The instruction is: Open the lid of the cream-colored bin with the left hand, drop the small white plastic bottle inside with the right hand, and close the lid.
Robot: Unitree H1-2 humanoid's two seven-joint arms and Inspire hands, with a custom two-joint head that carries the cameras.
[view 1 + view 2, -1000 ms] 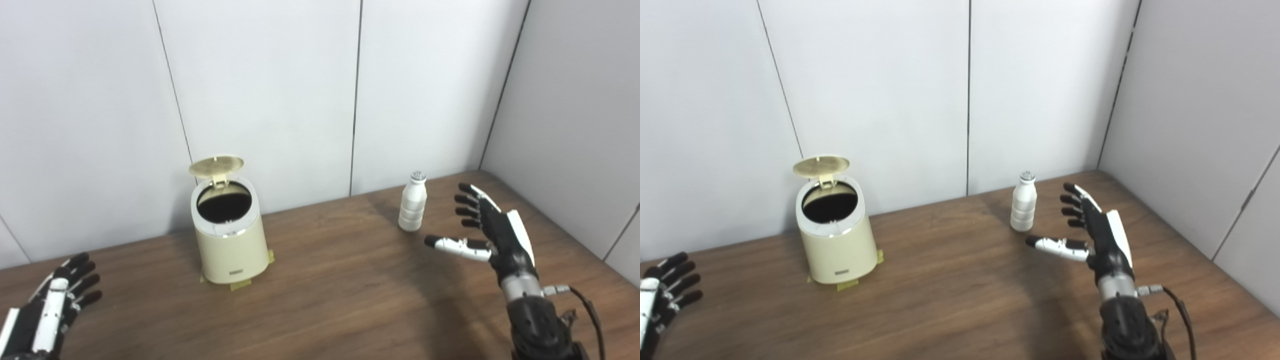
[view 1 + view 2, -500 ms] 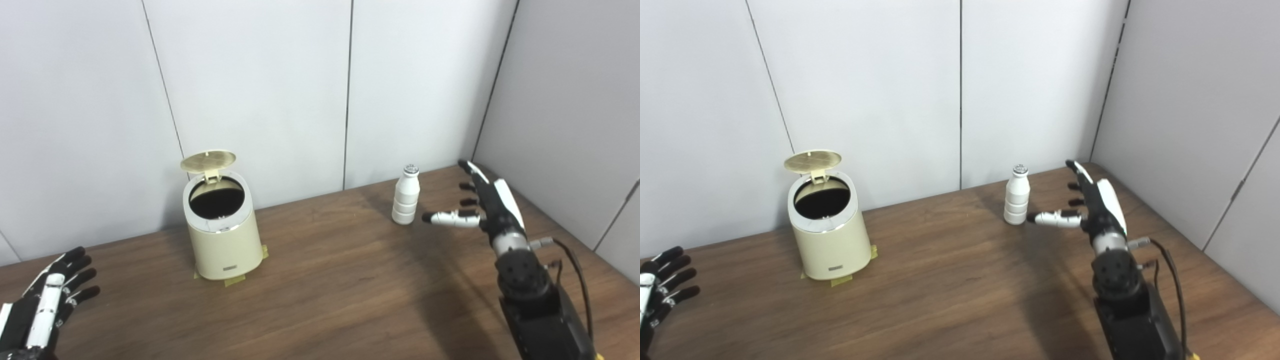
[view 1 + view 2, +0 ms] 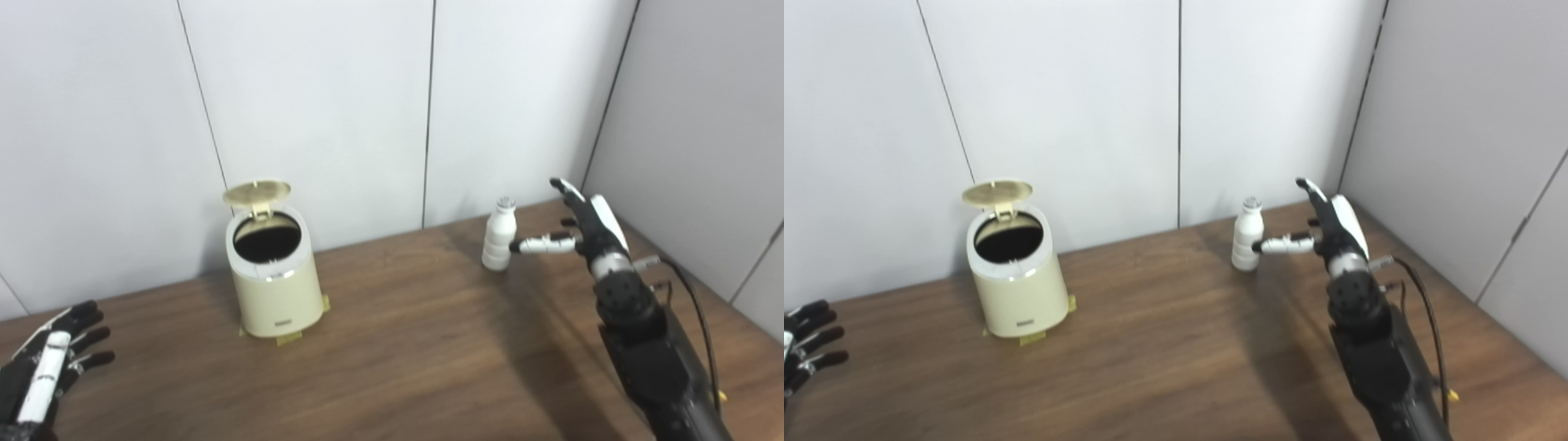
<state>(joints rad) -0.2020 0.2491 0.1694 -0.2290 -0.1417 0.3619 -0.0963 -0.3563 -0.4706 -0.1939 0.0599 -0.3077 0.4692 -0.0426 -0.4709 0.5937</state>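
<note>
1. The bottle [image 3: 498, 236] stands upright on the table [image 3: 398, 355], long axis vertical, cap at 12 o'clock. It sits toward the far right of the table, near the wall, well apart from the bin [image 3: 274, 282].
2. The right hand [image 3: 582, 223] is at 3 o'clock of the bottle, spread wide and holding nothing. Its thumb [image 3: 542, 245] points toward 9 o'clock, with the tip at the bottle's side. Whether the tip touches the bottle cannot be told.
3. The other fingers [image 3: 1311, 188] rise toward 12 o'clock, behind and to the right of the bottle.
4. The left hand [image 3: 46, 367] hangs at the lower left edge, well apart from the bin, fingers apart and empty. It is cut off by the frame. In the right eye view only its dark fingertips [image 3: 811, 343] show.
5. The bin stands left of centre, at 9 o'clock of the bottle. Its lid [image 3: 256, 191] is raised on a rear hinge, tilted up and back toward the wall, and the round mouth shows a dark inside. What lies within cannot be made out.
6. The bottle is white, smooth plastic, with a ribbed lower body, a narrower neck and a small greyish cap.
7. The bin is a cream, slightly tapered cylinder with a paler top ring. Yellowish tape tabs [image 3: 288, 338] stick out at its base. A small label low on its front is too small to read.
8. The table is dark wood grain. The right arm [image 3: 649, 355] is black, with a cable beside it.
</note>
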